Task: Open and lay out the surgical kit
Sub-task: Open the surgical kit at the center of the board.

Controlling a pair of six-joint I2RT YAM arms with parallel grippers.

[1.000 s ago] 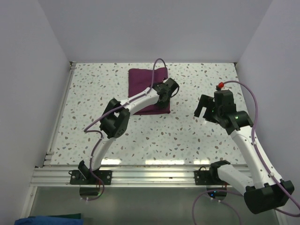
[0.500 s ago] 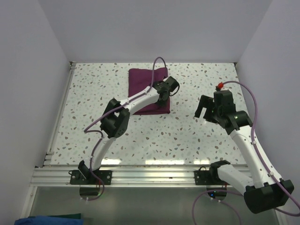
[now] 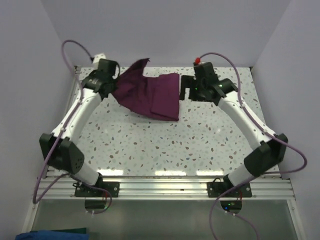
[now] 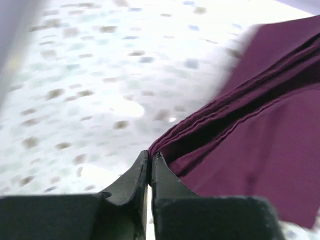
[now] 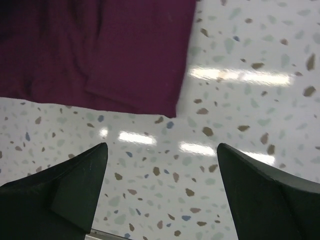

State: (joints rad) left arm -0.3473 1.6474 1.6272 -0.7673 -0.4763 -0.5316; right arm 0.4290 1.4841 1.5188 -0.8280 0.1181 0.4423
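The surgical kit (image 3: 155, 97) is a dark maroon cloth wrap lying at the back middle of the speckled table. One flap is drawn out and lifted toward the back left. My left gripper (image 3: 114, 86) is shut on that flap's edge; in the left wrist view its jaws (image 4: 151, 155) pinch the folded layers of cloth (image 4: 260, 125). My right gripper (image 3: 186, 90) hovers open just beyond the wrap's right edge. In the right wrist view the cloth (image 5: 100, 50) lies ahead of the wide-apart fingers (image 5: 162, 150), with only bare table between them.
White walls close in the table at the back and on both sides. A metal rail (image 3: 64, 125) runs along the left edge and an aluminium frame (image 3: 160, 186) along the front. A blue cloth (image 3: 50, 234) lies below the table at front left.
My left arm has swung from over the wrap to the back left, dragging a flap open. My right arm has moved from the right side up to the wrap's right edge.
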